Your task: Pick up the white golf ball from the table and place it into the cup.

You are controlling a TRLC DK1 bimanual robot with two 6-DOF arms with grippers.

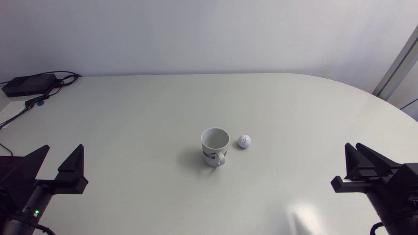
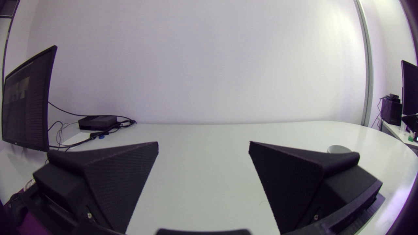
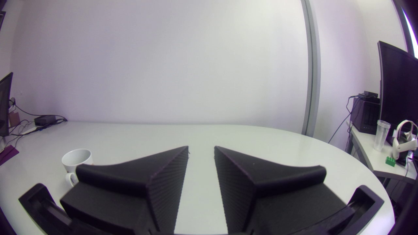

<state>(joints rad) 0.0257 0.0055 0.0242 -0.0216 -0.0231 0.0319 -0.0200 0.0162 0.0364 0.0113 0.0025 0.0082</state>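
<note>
White dimpled golf ball (image 1: 244, 141) rests just beside white ceramic cup (image 1: 215, 145); well apart from it, the black left gripper (image 1: 64, 146) gapes wide and the black right gripper (image 1: 352, 144) stands narrowly parted.

White golf ball (image 1: 244, 141) rests on the table just beside the upright, empty white cup (image 1: 215, 147)

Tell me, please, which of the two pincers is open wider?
The left pincer: its fingers stand far apart, while the right pincer shows only a narrow gap.

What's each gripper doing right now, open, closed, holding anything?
Left gripper: open wide, holding nothing.
Right gripper: open by a narrow gap, holding nothing.
</note>
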